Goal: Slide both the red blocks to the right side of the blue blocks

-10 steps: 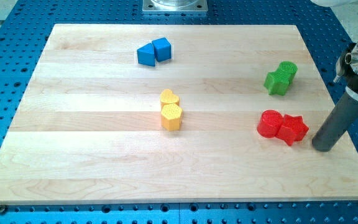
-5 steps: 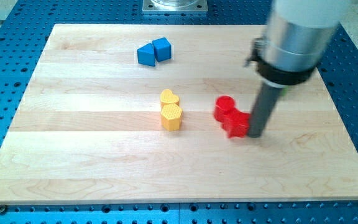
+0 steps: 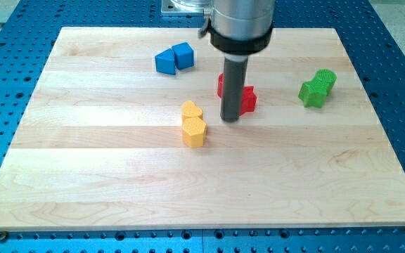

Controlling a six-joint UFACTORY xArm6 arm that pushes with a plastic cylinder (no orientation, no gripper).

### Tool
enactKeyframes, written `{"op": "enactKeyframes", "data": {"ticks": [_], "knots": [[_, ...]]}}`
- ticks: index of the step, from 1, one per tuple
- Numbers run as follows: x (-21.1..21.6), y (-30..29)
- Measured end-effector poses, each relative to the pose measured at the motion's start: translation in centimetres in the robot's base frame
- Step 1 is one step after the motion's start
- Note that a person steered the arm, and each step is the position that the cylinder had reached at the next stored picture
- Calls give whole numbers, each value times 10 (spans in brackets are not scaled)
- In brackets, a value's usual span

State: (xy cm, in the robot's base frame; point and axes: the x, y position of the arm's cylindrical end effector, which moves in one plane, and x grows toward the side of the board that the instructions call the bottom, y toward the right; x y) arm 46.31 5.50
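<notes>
Two red blocks (image 3: 246, 99) sit together on the wooden board (image 3: 104, 176), right of centre and partly hidden behind my rod. My tip (image 3: 230, 119) rests at their lower-left side, touching or nearly touching them. Two blue blocks (image 3: 174, 58), a cube and a wedge-like one, sit together at the view's upper left of the red pair. The red blocks lie to the right of and below the blue blocks.
Two yellow blocks (image 3: 193, 124), a heart shape above a hexagon, stand just left of my tip. Two green blocks (image 3: 317, 88) sit near the board's right edge. The arm's body (image 3: 241, 24) looms over the board's top centre.
My tip swept from the board's right edge leftwards and upwards, pushing the red pair from the lower right to just right of centre. The green blocks are uncovered again.
</notes>
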Motion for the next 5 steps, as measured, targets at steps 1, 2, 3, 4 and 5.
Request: {"op": "enactKeyframes", "data": {"ticks": [1, 2, 3, 4, 5], "knots": [[20, 29], [-32, 19], [-58, -2], [-41, 21], [-43, 25]]}}
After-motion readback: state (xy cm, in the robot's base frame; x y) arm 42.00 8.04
